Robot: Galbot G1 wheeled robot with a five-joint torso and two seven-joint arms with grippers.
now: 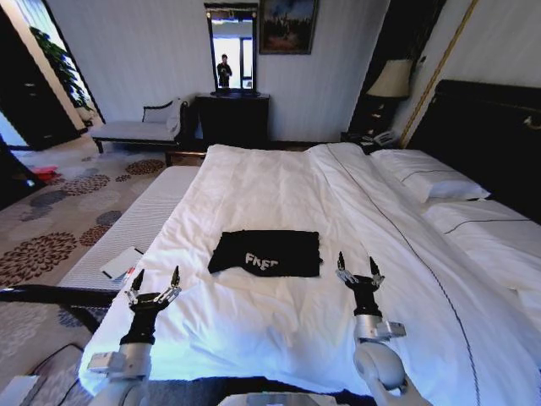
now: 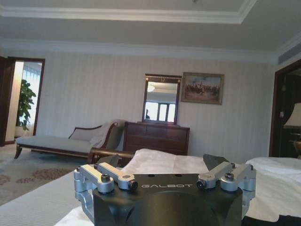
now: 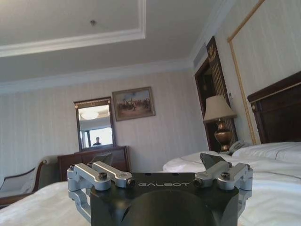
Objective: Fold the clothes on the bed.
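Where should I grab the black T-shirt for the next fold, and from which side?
Probably the near edge of the black T-shirt: it lies flat, already folded into a rectangle on the white duvet. Come from above on the robot's side, left gripper toward the near-left corner, right gripper toward the near-right; both are open just short of it.

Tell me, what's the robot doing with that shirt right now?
Left pincer and right pincer open, raised over the bed. Black T-shirt lies folded between them, untouched. Nothing in the way.

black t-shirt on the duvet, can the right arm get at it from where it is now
Probably yes: the open right gripper is raised just beside the folded black T-shirt's near right corner, and only bare white duvet lies between them.
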